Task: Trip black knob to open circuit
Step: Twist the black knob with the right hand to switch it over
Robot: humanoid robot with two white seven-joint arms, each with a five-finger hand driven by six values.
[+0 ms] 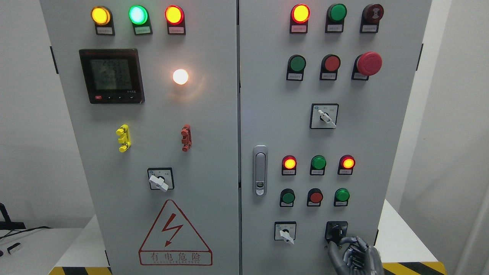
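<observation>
small black rotary knob [336, 230] sat on its black plate, low on the grey cabinet door, right of the white-handled selector [285, 233]. right hand [355, 255] was raised just below it, fingertips [331, 243] touching; actual grip couldn't be told. a firm pinch and clean twist were judged necessary.

We can read 有电危险 on the red triangle warning sign [175, 233], low on the left cabinet door [160, 114], the small button labels too tiny for us

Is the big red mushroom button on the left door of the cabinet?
No, the red mushroom button sits on the right door, at the upper right beside a smaller red button.
</observation>
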